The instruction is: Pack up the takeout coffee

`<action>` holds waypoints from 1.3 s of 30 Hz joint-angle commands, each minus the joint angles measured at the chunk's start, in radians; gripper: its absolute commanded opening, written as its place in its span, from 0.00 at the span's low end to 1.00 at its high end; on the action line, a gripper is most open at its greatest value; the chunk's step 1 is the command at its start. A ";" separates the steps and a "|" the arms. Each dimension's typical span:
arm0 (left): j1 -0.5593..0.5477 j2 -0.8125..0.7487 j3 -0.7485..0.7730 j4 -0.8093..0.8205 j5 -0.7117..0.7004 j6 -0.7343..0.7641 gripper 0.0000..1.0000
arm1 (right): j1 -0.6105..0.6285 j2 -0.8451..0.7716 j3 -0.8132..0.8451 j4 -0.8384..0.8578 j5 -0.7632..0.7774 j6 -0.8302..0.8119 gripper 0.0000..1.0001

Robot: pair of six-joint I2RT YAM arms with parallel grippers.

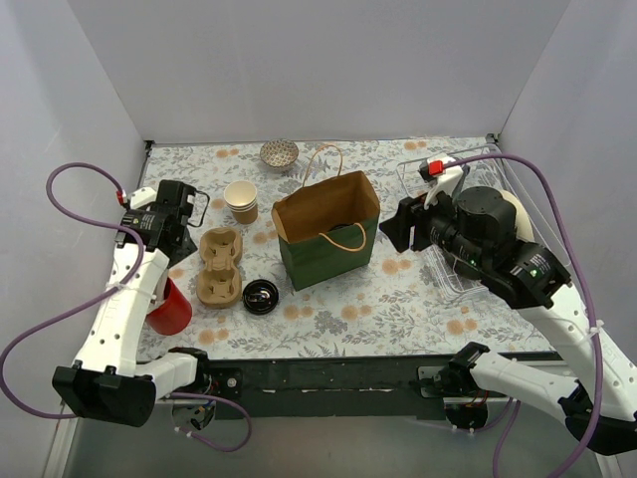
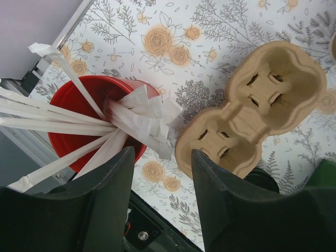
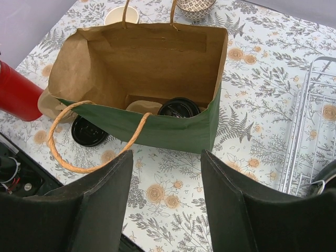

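The green paper bag point(image 1: 328, 237) stands open in the middle of the table. In the right wrist view the takeout coffee point(image 3: 179, 107) stands inside the bag point(image 3: 157, 131) near its front wall, with only its black sip lid showing. In the top view the bag's walls hide it. My right gripper point(image 3: 165, 157) is open and empty, and hovers right of the bag and apart from it point(image 1: 398, 231). My left gripper point(image 2: 161, 152) is open and empty, above the table between the red cup and the cup carrier point(image 1: 185, 237).
A cardboard cup carrier point(image 1: 219, 266) lies left of the bag, and a spare black lid point(image 1: 261, 296) lies right of the carrier's front end. A red cup of white stirrers point(image 2: 92, 113) stands front left. Stacked paper cups point(image 1: 241, 201) and a bowl point(image 1: 280, 152) are behind. A wire rack point(image 1: 468, 214) is at the right.
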 commanded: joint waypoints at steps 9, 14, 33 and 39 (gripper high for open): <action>0.005 -0.025 -0.045 -0.031 -0.004 -0.042 0.44 | -0.004 0.020 0.019 0.051 -0.024 -0.013 0.61; 0.005 0.000 -0.045 -0.033 -0.019 -0.065 0.41 | -0.004 0.012 0.012 0.049 -0.026 0.014 0.61; 0.005 0.040 -0.005 -0.033 -0.075 -0.085 0.20 | -0.004 -0.031 0.004 0.012 -0.017 0.051 0.59; 0.005 0.035 0.022 -0.031 -0.064 -0.057 0.10 | -0.004 -0.034 0.007 0.005 -0.026 0.057 0.59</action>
